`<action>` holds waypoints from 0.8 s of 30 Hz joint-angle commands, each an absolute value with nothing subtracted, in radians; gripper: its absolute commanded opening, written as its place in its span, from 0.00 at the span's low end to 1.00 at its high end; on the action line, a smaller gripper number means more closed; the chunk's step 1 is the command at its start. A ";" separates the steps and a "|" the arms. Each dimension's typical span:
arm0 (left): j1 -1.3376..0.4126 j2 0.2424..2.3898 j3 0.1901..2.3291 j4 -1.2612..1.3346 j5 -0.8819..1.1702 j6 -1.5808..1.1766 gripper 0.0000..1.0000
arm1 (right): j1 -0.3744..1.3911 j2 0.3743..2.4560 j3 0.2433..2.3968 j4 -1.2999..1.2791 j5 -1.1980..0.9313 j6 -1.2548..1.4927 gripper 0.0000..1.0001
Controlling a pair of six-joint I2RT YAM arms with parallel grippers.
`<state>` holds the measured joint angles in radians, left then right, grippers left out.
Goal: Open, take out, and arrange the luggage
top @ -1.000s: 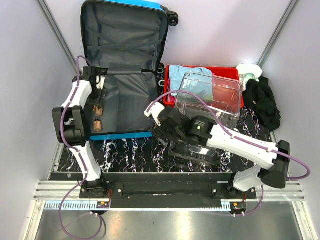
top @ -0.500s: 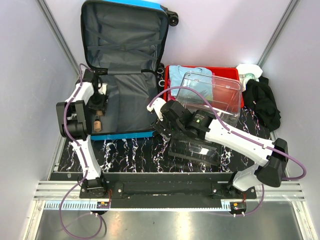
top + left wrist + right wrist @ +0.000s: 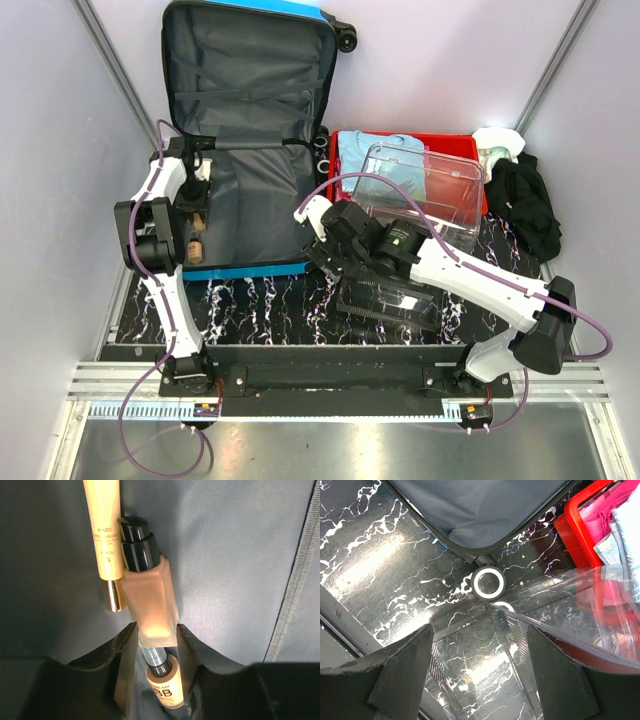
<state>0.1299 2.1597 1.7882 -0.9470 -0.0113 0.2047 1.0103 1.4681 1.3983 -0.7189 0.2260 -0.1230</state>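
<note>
Left gripper (image 3: 156, 632) sits in the luggage (image 3: 255, 110), its fingers (image 3: 125, 650) flanking the base of a frosted bottle (image 3: 150, 595); whether they pinch it cannot be told. The luggage lies open at the upper left of the top view. Right gripper (image 3: 479, 635) gapes wide over the table (image 3: 380, 565), near a wheel (image 3: 488, 582).
</note>
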 commanded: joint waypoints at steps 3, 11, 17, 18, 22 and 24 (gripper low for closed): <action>0.124 2.209 1.807 -0.908 0.054 0.239 0.44 | 1.002 1.421 1.411 -0.689 0.253 -0.106 0.82; 0.124 2.244 1.818 -0.913 -0.055 0.199 0.55 | 1.002 1.402 1.399 -0.689 0.247 -0.106 0.82; 0.124 2.186 1.783 -0.865 -0.077 0.201 0.57 | 1.000 1.422 1.405 -0.687 0.235 -0.120 0.82; 0.124 2.159 1.760 -0.853 -0.071 0.207 0.58 | 1.002 1.425 1.405 -0.686 0.235 -0.121 0.82; 0.124 2.174 1.763 -0.862 -0.051 0.239 0.55 | 1.002 1.439 1.408 -0.687 0.233 -0.136 0.83; 0.123 2.193 1.761 -0.876 -0.019 0.238 0.50 | 1.002 1.440 1.410 -0.687 0.244 -0.138 0.83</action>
